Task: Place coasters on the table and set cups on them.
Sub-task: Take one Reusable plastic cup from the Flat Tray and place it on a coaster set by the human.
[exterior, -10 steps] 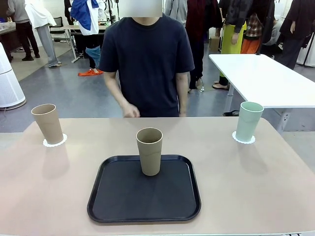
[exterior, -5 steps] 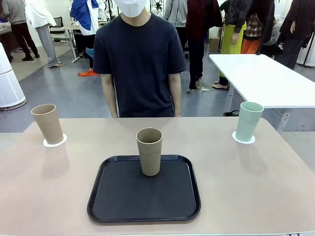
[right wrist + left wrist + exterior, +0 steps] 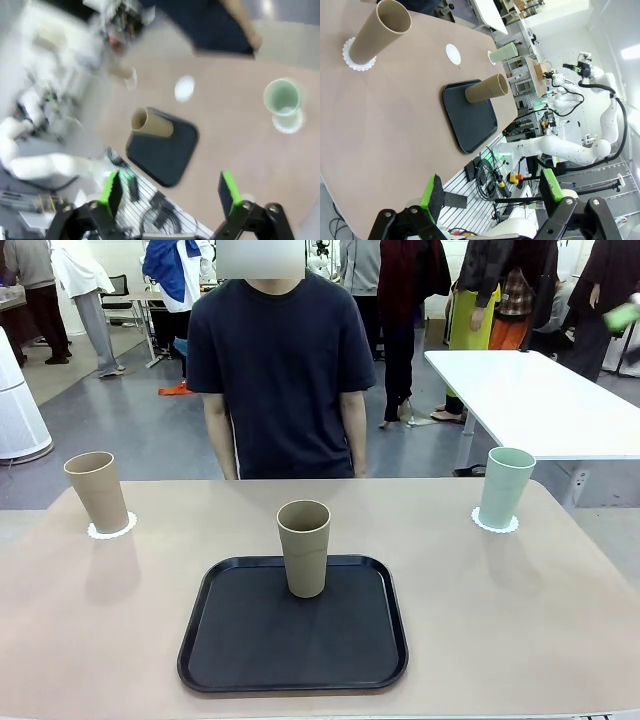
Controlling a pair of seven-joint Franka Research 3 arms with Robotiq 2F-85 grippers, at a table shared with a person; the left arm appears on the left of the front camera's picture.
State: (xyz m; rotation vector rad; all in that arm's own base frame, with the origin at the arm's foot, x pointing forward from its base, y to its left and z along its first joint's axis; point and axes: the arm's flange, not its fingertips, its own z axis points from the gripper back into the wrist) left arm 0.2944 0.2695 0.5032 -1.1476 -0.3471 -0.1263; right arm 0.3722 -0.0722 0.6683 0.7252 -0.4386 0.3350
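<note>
Already left cup (image 3: 97,490) and mint cup (image 3: 505,486) top coasters (image 3: 113,531); centre cup (image 3: 303,547) waits on the tray (image 3: 250,645). My left gripper (image 3: 491,189) and right gripper (image 3: 170,191) gape empty.

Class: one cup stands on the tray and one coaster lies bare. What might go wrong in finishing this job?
The tan cup on the black tray is tall with a narrow base; a careless grip may tip it.
The bare coaster is thin and small, so the cup could land off-centre or push it.
That coaster lies toward the person, so a reaching arm comes near them.
</note>
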